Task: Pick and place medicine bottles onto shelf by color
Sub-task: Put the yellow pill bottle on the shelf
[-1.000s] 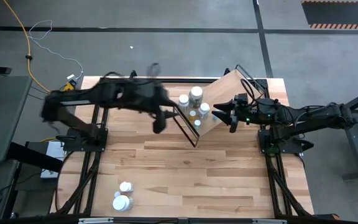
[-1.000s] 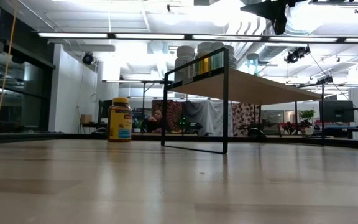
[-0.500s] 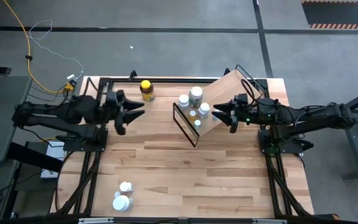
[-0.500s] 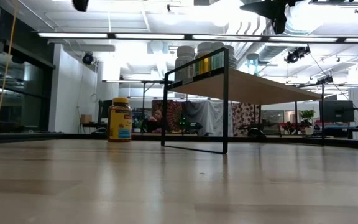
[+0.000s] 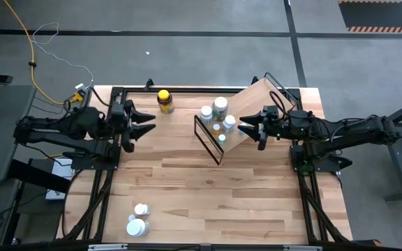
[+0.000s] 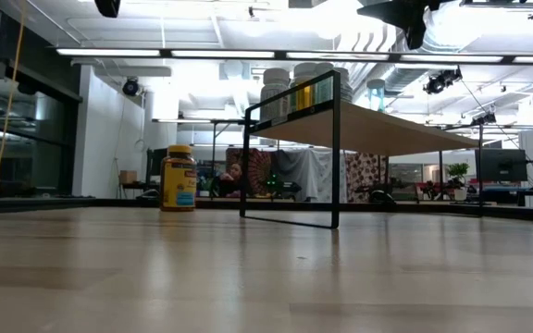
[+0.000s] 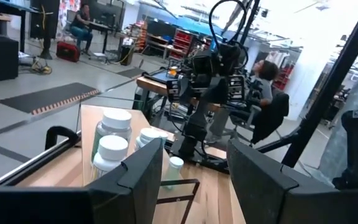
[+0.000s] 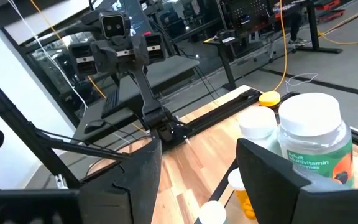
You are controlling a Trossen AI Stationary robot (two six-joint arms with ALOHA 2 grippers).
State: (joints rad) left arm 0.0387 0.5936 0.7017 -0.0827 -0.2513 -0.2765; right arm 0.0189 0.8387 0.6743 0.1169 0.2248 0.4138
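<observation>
**Amber bottle stood apart from the shelf**

We saw the light-wood board shelf with black wire ends carrying white-capped medicine bottles. The amber, yellow-capped bottle stood alone on the tabletop. We judged a square, low approach best. Our left gripper hovered nearby, fingers apart and empty; the right gripper likewise, over the shelf.

White bottles on shelf, amber bottle apart
</observation>
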